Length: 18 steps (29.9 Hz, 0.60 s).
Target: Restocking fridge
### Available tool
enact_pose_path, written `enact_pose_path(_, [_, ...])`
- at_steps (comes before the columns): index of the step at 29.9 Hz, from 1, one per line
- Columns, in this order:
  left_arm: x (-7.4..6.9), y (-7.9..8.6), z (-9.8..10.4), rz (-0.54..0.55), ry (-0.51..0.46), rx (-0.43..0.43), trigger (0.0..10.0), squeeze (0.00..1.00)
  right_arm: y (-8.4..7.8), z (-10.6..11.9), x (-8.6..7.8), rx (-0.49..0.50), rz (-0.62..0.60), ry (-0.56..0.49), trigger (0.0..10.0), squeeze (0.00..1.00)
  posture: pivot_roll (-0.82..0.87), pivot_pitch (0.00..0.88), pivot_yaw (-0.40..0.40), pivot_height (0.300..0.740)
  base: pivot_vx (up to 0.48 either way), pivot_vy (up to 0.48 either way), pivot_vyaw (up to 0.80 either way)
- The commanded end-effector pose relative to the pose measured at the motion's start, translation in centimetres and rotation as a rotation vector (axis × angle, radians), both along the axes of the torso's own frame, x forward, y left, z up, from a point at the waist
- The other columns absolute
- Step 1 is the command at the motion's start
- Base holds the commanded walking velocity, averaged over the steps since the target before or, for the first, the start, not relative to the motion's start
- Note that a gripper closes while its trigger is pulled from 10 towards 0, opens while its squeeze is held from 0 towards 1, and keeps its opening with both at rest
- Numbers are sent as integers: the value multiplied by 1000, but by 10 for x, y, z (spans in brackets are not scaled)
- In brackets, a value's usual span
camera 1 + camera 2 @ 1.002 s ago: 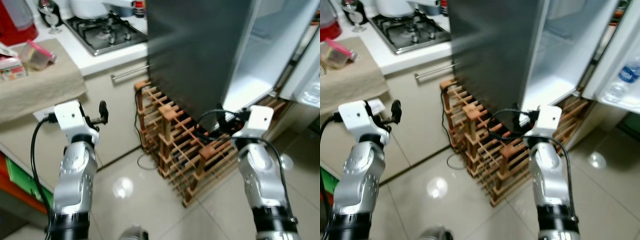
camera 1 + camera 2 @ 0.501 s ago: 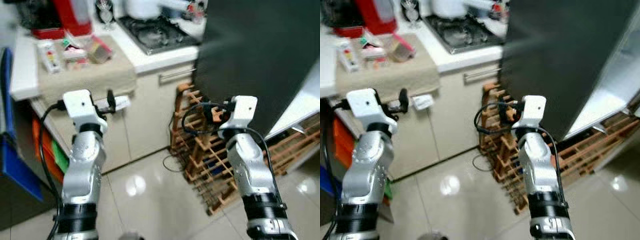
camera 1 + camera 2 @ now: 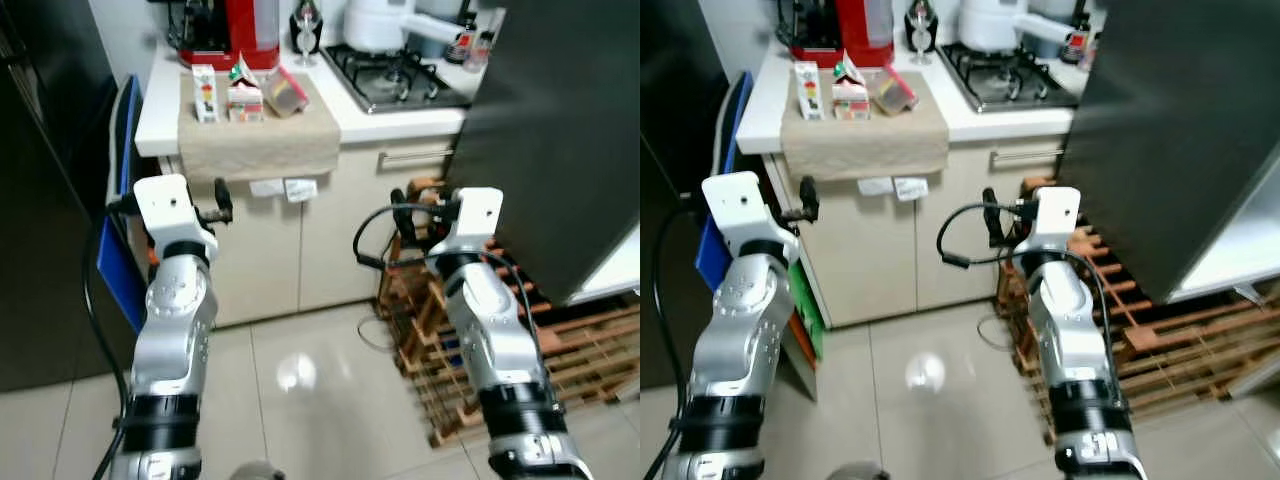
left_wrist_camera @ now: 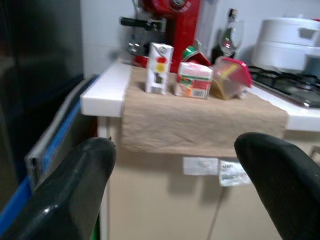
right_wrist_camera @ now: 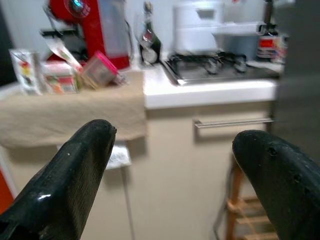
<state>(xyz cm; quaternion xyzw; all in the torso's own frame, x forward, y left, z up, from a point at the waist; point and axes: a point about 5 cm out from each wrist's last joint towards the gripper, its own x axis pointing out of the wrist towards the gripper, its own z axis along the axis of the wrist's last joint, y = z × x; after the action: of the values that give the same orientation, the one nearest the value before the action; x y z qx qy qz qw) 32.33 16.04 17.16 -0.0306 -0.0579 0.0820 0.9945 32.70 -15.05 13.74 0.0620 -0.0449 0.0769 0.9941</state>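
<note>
On beige cloth (image 3: 258, 140): boxy cartons (image 3: 227, 92) | left claw (image 4: 175, 190), right claw (image 5: 175, 185): spread wide, empty

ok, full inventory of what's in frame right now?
Beige cloth: 1, on the white counter, hanging over its edge.
Cartons: 2, white with print, on the cloth.
Pink-lidded container: 1, tipped, beside the cartons.
Red machine: 1, behind them.
Wine glass: 1, clear, by the hob.
Gas hob: 1, steel.
White pot: 1, on hob.
Fridge: 1, dark grey, right.
Wooden rack: 1, on floor.
Left claw: open, empty.
Right claw: open, empty.
</note>
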Motion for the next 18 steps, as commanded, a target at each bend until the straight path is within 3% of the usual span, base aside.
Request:
enact_pose_path(1, [2,6,-2,20,15,13,10000,0,5,3,0,-6,16,-11,10000,0,-64,0,-10,736,0,-446,587])
enact_pose_path(5, [4,3,-3,12,18,15,10000,0,2,3,-2,-21,-6,-23,10000,0,-71,0,-8,736,0,-440,591])
enact_pose_path(9, [4,5,-4,21,9,-2,10000,0,0,3,-3,-43,-32,-17,10000,0,-75,0,-5,736,0,0,294])
enact_pose_path(12, [7,7,1,-8,-13,32,10000,0,0,7,-5,-51,-46,-51,10000,0,-75,0,-5,736,0,0,0])
enact_pose_path(14, [8,5,5,-81,-44,-31,10000,0,1,10,-5,-62,-54,-68,10000,0,-76,0,-4,736,0,0,0])
enact_pose_path(18, [7,1,14,-118,-87,-39,10000,0,0,21,-7,-122,-88,-150,10000,0,-76,0,-4,736,480,0,0])
